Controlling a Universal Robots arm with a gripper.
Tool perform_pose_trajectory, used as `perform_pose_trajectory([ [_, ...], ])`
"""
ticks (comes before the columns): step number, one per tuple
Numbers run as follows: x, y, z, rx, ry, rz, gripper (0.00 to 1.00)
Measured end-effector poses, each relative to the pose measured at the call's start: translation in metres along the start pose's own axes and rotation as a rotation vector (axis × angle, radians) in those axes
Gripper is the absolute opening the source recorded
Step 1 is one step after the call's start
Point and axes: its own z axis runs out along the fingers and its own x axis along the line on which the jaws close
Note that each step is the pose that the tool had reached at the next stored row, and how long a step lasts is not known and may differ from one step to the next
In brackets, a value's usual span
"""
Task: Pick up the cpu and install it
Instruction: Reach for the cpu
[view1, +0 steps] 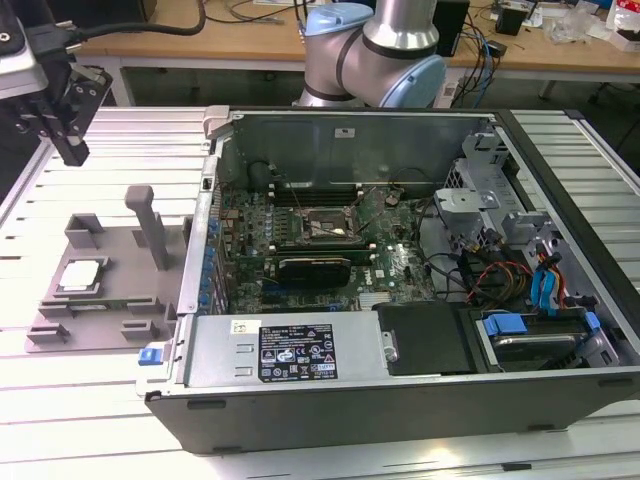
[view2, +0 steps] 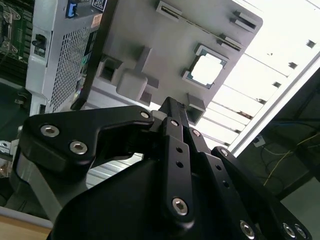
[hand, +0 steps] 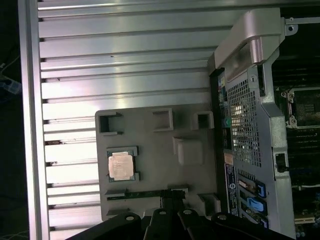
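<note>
The cpu (view1: 82, 276), a small flat square chip with a silvery top and thin pale edge, lies face up and level, apparently seated flush, in a square recess of the grey tray (view1: 125, 272) at the exterior view's left.

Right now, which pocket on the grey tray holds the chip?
The square framed pocket near the left edge of the tray in the exterior view: the silver cpu lies flat in it; no other pocket holds a chip.
</note>
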Motion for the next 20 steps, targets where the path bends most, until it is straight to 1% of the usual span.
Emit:
perform_pose_trajectory([
  [4,0.0081,-0.0006,0.0004,0.0000,-0.0001,0.000,0.11],
  [7,0.0171,-0.0013,0.0011,0.0000,0.0000,0.000,0.11],
  [10,0.0233,-0.0018,0.0019,0.0000,-0.0001,0.000,0.11],
  [11,0.0263,-0.0021,0.0036,-0.0001,-0.0002,0.000,0.11],
  [13,0.0278,-0.0024,0.0053,0.0000,0.0000,0.000,0.11],
  [14,0.0286,-0.0025,0.0075,0.0000,0.0000,0.000,0.11],
  [15,0.0291,-0.0027,0.0120,0.0000,0.0000,0.000,0.11],
  [18,0.0294,-0.0030,0.0181,0.0000,0.0001,0.000,0.11],
  [20,0.0294,-0.0030,0.0181,0.0001,0.0001,0.000,0.11],
])
